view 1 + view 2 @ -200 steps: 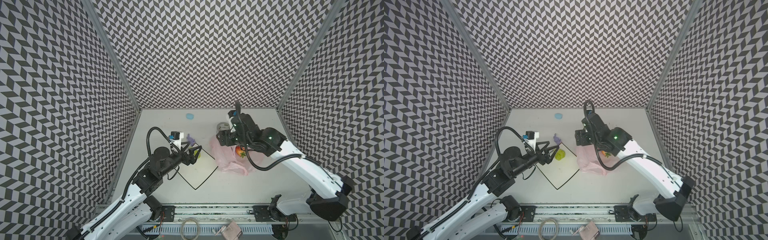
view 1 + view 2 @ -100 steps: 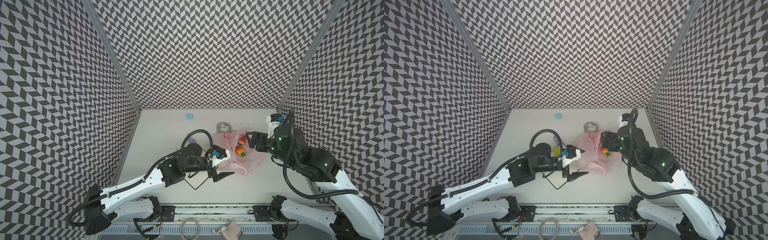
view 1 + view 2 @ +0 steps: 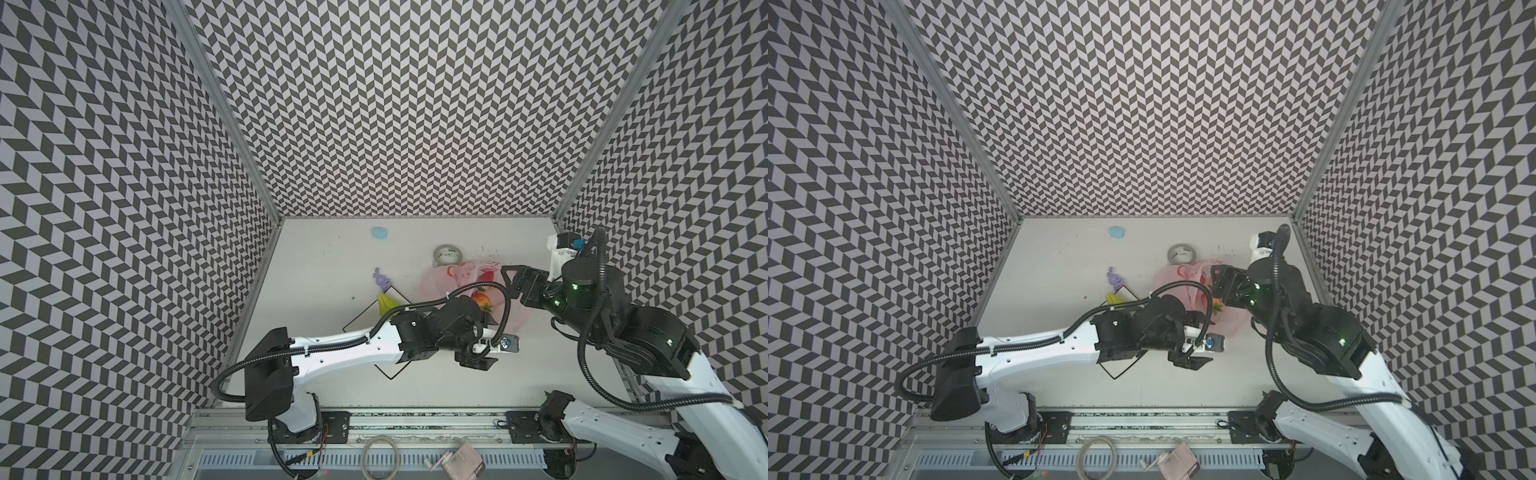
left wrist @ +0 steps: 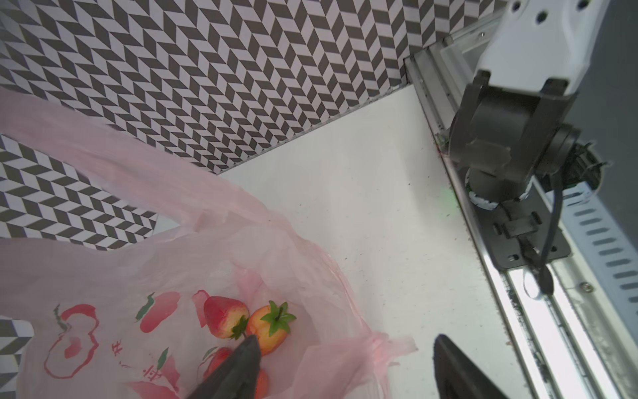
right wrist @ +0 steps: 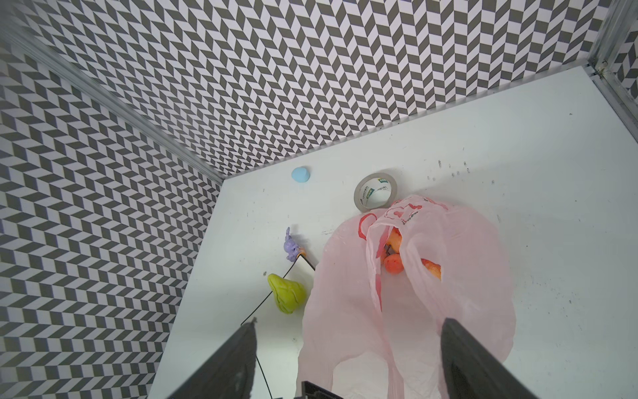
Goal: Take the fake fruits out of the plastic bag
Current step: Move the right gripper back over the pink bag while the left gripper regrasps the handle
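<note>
The pink plastic bag (image 3: 465,277) lies crumpled right of centre, and in the right wrist view its mouth (image 5: 397,248) gapes. Fake fruits show inside: a red strawberry (image 4: 224,316), an orange one with green leaves (image 4: 269,328) and an orange ball (image 5: 393,264). A yellow-green pear (image 3: 384,303) rests at the white plate's far edge. My left gripper (image 4: 345,342) is open at the bag's near side. One of its fingertips (image 4: 248,343) is by the strawberries and the other is over bare table. My right gripper (image 3: 508,282) hangs open at the bag's right side, holding nothing.
A grey tape roll (image 3: 448,254) touches the bag's far edge. A small purple figure (image 3: 381,277) stands by the far corner of the white plate (image 3: 368,322), and a light blue blob (image 3: 379,233) sits near the back wall. The left arm lies across the plate.
The left arm left the pear on the plate and swung right to the bag's near side. The right arm drew back from the bag's far side to its right side.
</note>
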